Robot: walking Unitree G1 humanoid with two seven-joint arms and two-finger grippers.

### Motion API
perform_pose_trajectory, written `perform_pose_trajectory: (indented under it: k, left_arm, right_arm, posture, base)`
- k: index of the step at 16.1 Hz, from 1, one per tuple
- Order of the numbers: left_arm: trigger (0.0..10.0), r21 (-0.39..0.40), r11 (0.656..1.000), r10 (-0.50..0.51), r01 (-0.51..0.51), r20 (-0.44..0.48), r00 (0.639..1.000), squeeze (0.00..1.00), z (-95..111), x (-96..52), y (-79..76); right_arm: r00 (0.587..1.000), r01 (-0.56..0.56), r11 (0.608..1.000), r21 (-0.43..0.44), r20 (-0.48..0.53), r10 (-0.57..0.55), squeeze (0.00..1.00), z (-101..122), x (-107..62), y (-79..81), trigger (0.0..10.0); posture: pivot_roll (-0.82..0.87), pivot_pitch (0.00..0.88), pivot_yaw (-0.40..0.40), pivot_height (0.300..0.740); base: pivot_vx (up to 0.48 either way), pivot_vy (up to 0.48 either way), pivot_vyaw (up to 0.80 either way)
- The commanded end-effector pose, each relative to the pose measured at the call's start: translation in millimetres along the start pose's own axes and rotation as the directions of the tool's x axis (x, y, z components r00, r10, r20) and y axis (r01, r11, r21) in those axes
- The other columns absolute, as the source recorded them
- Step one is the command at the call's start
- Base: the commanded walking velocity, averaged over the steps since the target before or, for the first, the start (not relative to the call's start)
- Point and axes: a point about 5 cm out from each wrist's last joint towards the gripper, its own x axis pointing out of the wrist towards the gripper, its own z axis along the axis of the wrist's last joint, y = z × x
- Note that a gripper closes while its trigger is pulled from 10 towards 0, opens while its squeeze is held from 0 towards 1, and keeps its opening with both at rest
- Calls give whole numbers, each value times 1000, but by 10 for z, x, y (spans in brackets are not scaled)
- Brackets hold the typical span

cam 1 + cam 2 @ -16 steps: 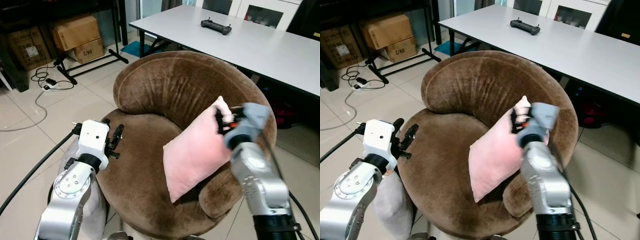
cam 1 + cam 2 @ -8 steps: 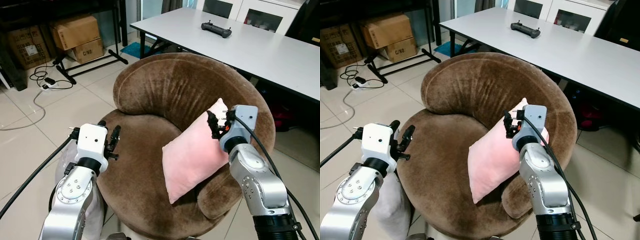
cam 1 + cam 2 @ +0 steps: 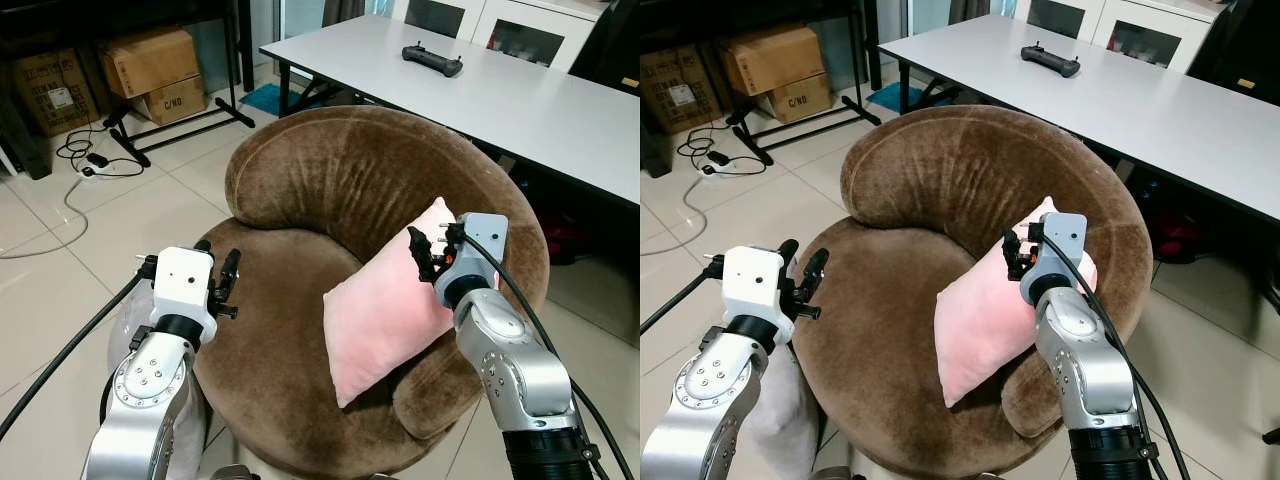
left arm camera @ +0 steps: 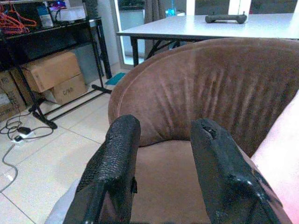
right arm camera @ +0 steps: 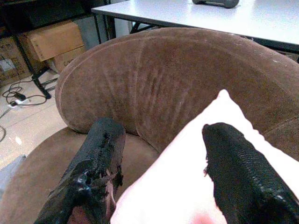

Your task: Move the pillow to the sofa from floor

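The pink pillow (image 3: pixel 385 310) stands tilted on the seat of the round brown sofa (image 3: pixel 330 170), leaning against its right armrest. My right gripper (image 3: pixel 428 250) is open at the pillow's upper corner. In the right wrist view its fingers (image 5: pixel 98 163) stand on either side of the pillow (image 5: pixel 187 186) without pinching it. My left gripper (image 3: pixel 219 252) is open and holds nothing. It hovers at the left edge of the seat, pointing towards the sofa's backrest (image 4: pixel 210 84).
A white table (image 3: pixel 520 90) with a black controller (image 3: pixel 432 55) stands behind the sofa. Cardboard boxes (image 3: pixel 150 65), a black stand's legs (image 3: pixel 190 125) and cables (image 3: pixel 85 160) lie on the tiled floor at far left. A pale grey soft thing (image 3: pixel 770 400) sits beside the sofa under my left arm.
My right gripper has stayed open at the pillow's top corner and shifted slightly left. The pillow still rests on the sofa by itself. The left arm has hardly moved.
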Motion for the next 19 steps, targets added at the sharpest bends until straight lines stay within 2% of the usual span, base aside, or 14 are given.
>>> perform_pose_trajectory:
  k: [1, 15, 19]
  left_arm:
    - [10000, -5, 1000, 3, -3, 1, 1000, 0, 8, 13, -7]
    - [10000, -13, 1000, -3, 3, -5, 1000, 0, 0, -2, -14]
    - [10000, -12, 1000, -7, 7, -4, 1000, 0, 6, -7, -15]
  right_arm:
    - [1000, 13, 1000, -13, 5, -13, 0, 36, 18, -28, 10000]
    - [1000, 8, 1000, -29, -3, -8, 0, 27, 20, -27, 10000]
    - [1000, 13, 1000, -27, -4, -13, 0, 24, 20, -28, 10000]
  posture:
    - [108, 0, -78, 740]
    - [106, 0, -85, 740]
    - [106, 0, -83, 740]
  base:
    - [0, 0, 0]
    - [0, 0, 0]
    - [-242, 0, 0]
